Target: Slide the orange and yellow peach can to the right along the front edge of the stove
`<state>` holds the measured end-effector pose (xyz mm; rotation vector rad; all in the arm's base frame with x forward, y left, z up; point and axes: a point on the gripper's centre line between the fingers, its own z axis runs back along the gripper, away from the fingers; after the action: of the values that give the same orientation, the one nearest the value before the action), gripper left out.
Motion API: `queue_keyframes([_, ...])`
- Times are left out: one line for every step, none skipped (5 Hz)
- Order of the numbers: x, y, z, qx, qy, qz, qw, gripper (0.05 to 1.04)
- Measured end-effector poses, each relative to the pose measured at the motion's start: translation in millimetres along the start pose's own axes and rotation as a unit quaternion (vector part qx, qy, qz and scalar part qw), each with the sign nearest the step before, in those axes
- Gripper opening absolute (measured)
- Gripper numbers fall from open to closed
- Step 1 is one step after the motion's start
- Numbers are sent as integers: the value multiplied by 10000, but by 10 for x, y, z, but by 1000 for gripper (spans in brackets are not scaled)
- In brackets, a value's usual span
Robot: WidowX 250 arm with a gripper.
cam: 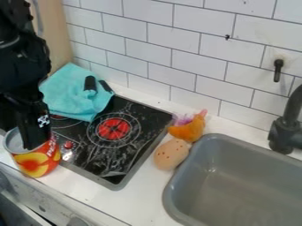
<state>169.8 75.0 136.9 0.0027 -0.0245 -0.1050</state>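
Black gripper (31, 142), open or closed state unclear, at the round rim of a glossy, cylindrical red-and-yellow can (39, 161).

Arm (20, 57) cut off by top and left edges. Gripper (34, 134) hides part of the can's (39, 162) opening. Cloth (68, 95) covers the stove's (137, 148) far left corner; dark item (90, 84) on it unclear. Purple thing (183, 119) half behind orange toy (190, 130), too blurred to identify. Faucet (286, 128) and sink (170, 194) cropped right.
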Motion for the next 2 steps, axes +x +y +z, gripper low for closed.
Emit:
queue_keyframes([-9,-1,-34,-42,73,8,10000,1000])
queue_keyframes([90,131,-60,-256,25,5,9997,1000])
